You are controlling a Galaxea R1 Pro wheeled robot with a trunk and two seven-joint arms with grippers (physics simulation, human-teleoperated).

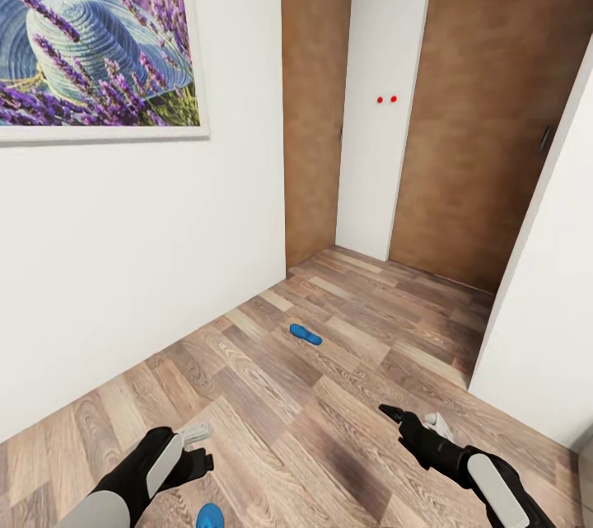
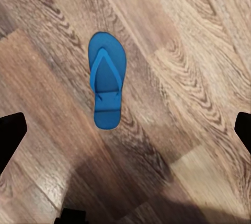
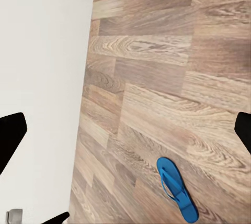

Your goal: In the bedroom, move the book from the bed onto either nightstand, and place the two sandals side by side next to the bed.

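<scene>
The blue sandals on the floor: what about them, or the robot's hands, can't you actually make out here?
- Near sandal, head view: cut off by the bottom edge, so only part shows.
- Far sandal, head view: too small to see its strap.
- Left gripper, head view: its fingers overlap, so I can't tell their gap.
- Painting: cropped by the top and left edges.

You see two arms built alike: matte black jointed housings at the wrists, with smooth pale grey-white shell panels over the forearms. Your left gripper (image 1: 196, 434) ends in light grey fingers; your right gripper (image 1: 394, 413) tapers to black tips, with a white part behind. In the wrist views the fingertips (image 2: 10, 135) show flat black
</scene>
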